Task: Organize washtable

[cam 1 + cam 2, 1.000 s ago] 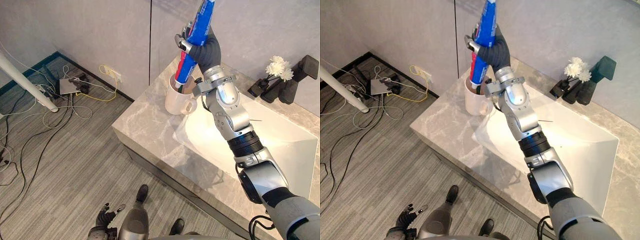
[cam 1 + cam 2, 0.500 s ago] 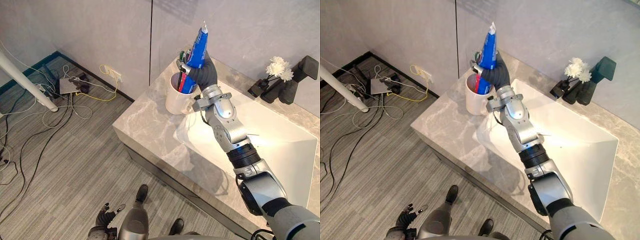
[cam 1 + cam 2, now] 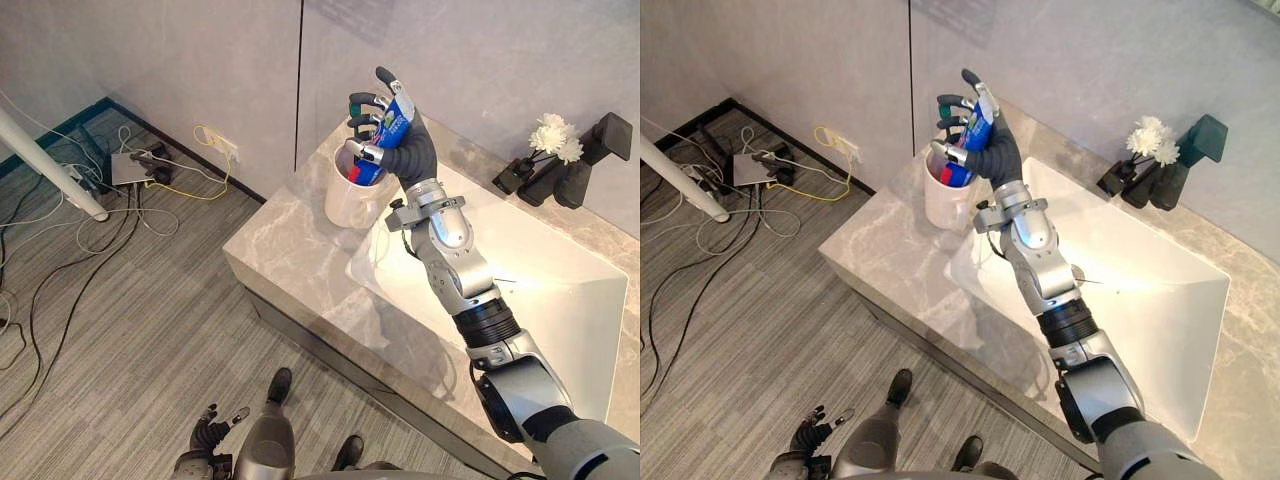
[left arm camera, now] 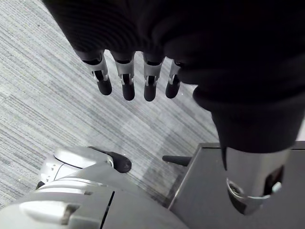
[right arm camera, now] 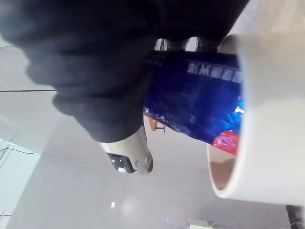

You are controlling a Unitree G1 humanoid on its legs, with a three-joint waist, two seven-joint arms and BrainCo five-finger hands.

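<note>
Moved: our toothpaste tube [image 3: 381, 148] sank into the cup [image 3: 345, 205].
Right hand [image 3: 412, 152]: fingers spread, palm touching tube.
Left hand [image 4: 167, 38]: fingers loose.

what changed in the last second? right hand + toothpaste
The right hand came down and lowered the toothpaste from high above the mug into it. Its fingers have spread and seem to be letting go. The mug, the flowers and the left hand, hanging open at the side, stayed as they were.
</note>
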